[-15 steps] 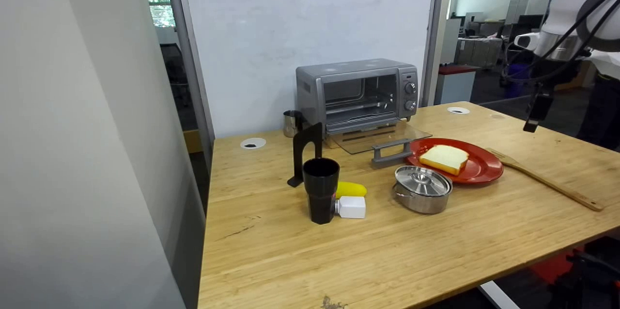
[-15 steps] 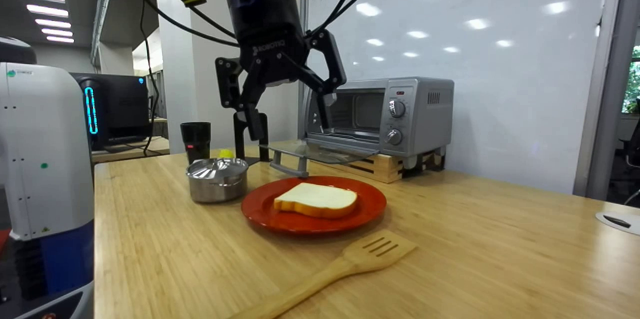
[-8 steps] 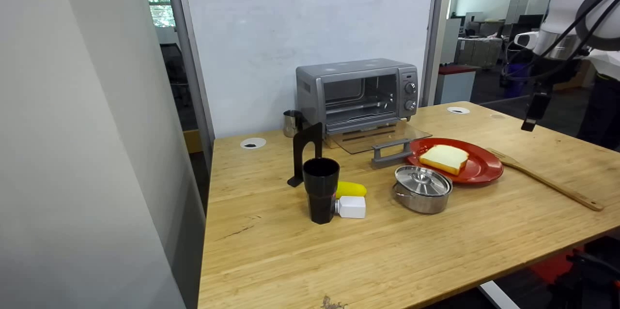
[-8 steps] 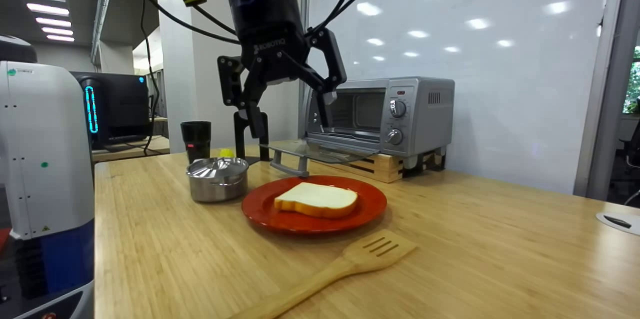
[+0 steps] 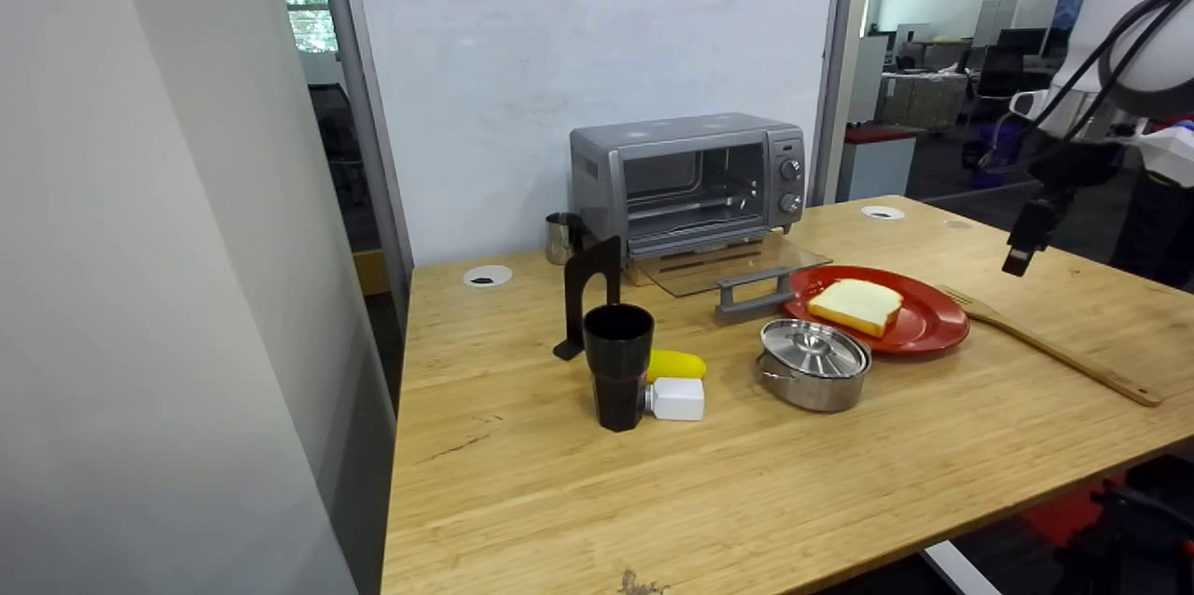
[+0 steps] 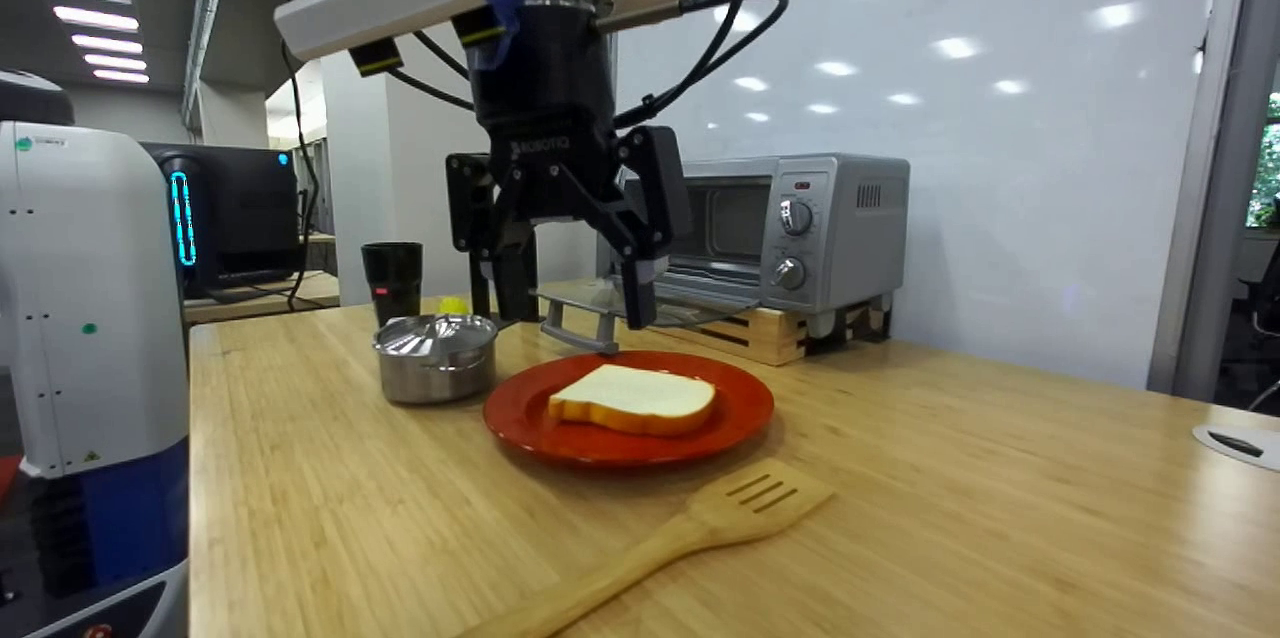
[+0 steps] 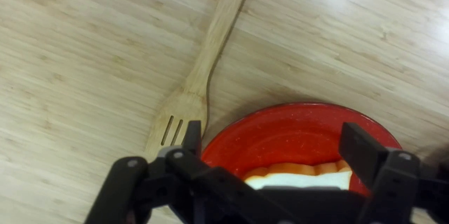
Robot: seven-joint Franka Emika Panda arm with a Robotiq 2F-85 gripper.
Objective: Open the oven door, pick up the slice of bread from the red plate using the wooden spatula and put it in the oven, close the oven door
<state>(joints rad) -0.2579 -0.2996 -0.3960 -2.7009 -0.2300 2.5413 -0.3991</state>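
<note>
On the red plate [image 6: 742,398] lies the slice of bread [image 6: 635,393]. Just beside the plate rests the wooden spatula [image 6: 668,540]; near the plate stands the oven [image 6: 782,243], oven door [image 5: 728,265] lowered. Higher than the plate hangs the end effector [image 6: 577,310], released, its jaws spread apart.

In an exterior view, the brand name "ROBOTIQ" [image 6: 540,146] can be read on the black housing [image 6: 558,166] above the fingers [image 6: 638,296].

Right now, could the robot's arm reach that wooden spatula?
Probably yes: the open, empty gripper hangs nearby and nothing lies on the wooden spatula; the red plate sits beside the slotted end, leaving the handle free.
</note>
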